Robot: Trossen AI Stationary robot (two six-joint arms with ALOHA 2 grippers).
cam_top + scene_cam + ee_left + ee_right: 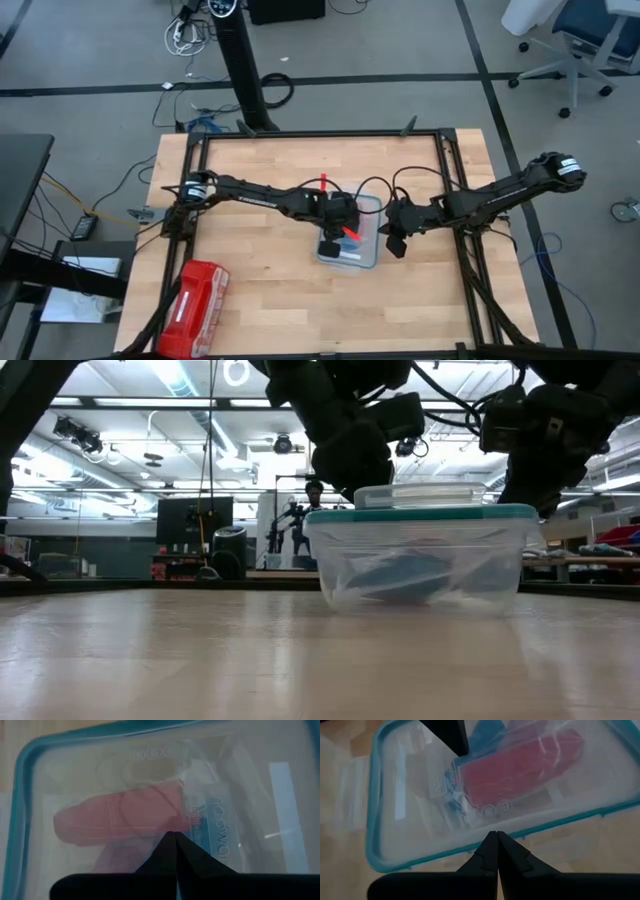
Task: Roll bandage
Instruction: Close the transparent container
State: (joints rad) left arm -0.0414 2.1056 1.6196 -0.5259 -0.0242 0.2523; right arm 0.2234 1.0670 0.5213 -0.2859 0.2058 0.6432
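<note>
A clear plastic box (368, 256) with a teal-rimmed lid (30, 780) stands shut at the table's middle. Through its wall I see the blue bandage (400, 578) lying on the box floor; its blue also shows under the lid (487, 732), next to a red-pink roll (115, 815) in clear wrap. My left gripper (175, 836) is shut and points steeply down over the lid's middle. My right gripper (496, 834) is shut and hovers at the box's right rim (530, 827), apart from it. My left gripper's shut fingertips (457, 745) stand at the lid's top surface near its middle, coming from above at a slant from the table's left. Whether they touch the lid, I cannot tell.
A red case (195, 305) lies at the table's near left corner. A black frame (320, 135) runs round the tabletop. Bare wood lies in front of the box toward the near edge (330, 320).
</note>
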